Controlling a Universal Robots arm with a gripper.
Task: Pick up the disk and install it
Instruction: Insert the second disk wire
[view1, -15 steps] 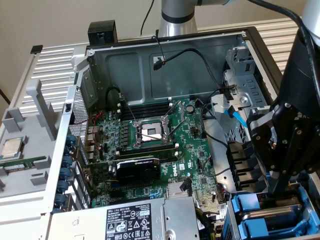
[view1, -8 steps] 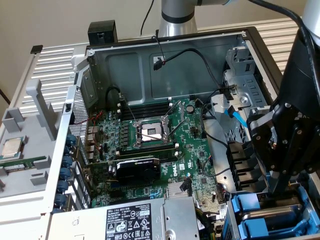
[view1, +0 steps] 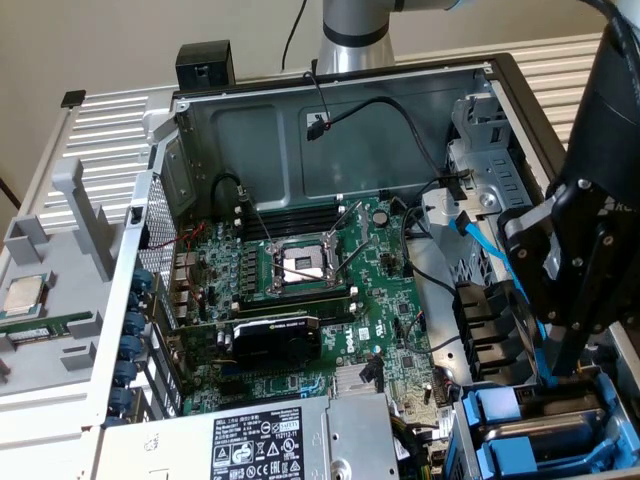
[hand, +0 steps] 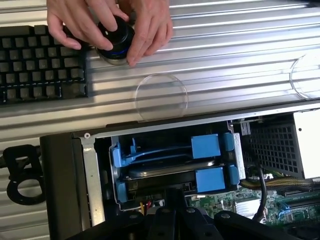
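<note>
Disk (hand: 172, 167) sits in the drive bay (view1: 470, 440) at the case's front corner, framed by its blue carrier (hand: 205, 146); we see its grey body lying flat, long axis along the bay's width, parallel to the case's edge. Our gripper (hand: 172, 200) hangs directly over it, fingers pressed together; whether they pinch the disk we cannot tell. We judge the main risk is a skewed carrier jamming on the bay rails, or the blue cable (view1: 480, 235) nearby snagging. Beyond the case, hands (hand: 107, 22) work a knob (hand: 116, 37) beside a keyboard (hand: 40, 62).
</note>
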